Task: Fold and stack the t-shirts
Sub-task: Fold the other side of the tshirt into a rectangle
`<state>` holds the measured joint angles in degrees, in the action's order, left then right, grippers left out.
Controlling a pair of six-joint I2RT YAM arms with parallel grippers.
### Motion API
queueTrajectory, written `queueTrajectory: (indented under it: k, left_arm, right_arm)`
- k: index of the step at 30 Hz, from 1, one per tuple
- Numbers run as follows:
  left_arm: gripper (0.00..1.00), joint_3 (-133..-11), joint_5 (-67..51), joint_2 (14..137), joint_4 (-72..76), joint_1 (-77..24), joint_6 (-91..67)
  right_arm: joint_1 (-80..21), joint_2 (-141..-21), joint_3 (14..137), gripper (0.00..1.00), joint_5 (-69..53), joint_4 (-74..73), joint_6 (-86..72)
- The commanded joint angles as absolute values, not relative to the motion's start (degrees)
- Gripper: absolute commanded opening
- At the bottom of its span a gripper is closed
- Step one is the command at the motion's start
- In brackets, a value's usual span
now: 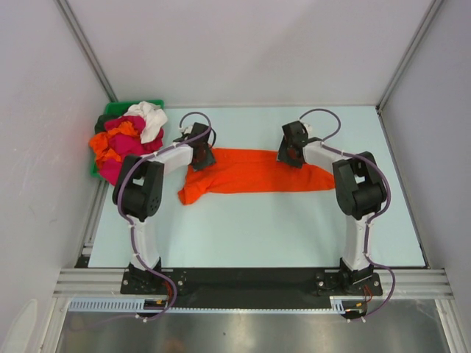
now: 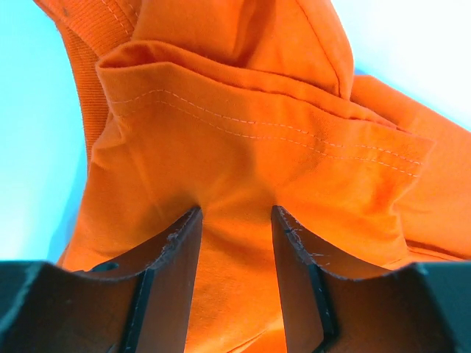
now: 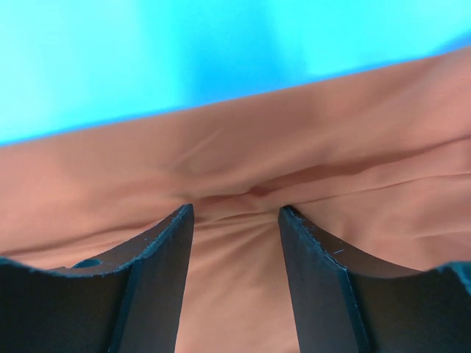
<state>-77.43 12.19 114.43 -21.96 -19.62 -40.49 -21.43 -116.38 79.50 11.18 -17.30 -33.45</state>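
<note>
Your orange t-shirt lies long across the table. It is soft, light and floppy. Both the left pincer and right pincer look half open with cloth between; grab its top edge.

Top view: bright, even overhead light, soft short shadows under arms, mild glare on the brushed metal strip at bottom. Wrist views oversaturated; the pale table reads cyan; right wrist's is soft, black fingers sharp.
</note>
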Motion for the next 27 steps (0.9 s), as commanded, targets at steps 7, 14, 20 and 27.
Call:
queueTrajectory:
  k: [7, 14, 20, 27]
  left_arm:
    - [0.49, -78.6, 13.0, 117.5, -23.8, -18.4, -39.6]
    - [0.49, -78.8, 13.0, 117.5, -24.2, -18.0, -39.6]
    - [0.49, -79.3, 12.9, 117.9, -24.4, -18.0, -39.6]
    - [0.49, -79.5, 13.0, 117.9, -24.6, -17.8, -39.2]
  right_arm:
    - [-16.6, -115.2, 75.6, 0.57, 16.4, -24.6, -33.9]
    - [-10.7, -110.6, 71.5, 0.58, 16.0, -25.2, -35.7]
    - [-8.0, -109.1, 70.7, 0.58, 17.5, -26.5, -35.6]
    - [-3.9, -109.7, 70.6, 0.58, 17.7, -28.1, -36.7]
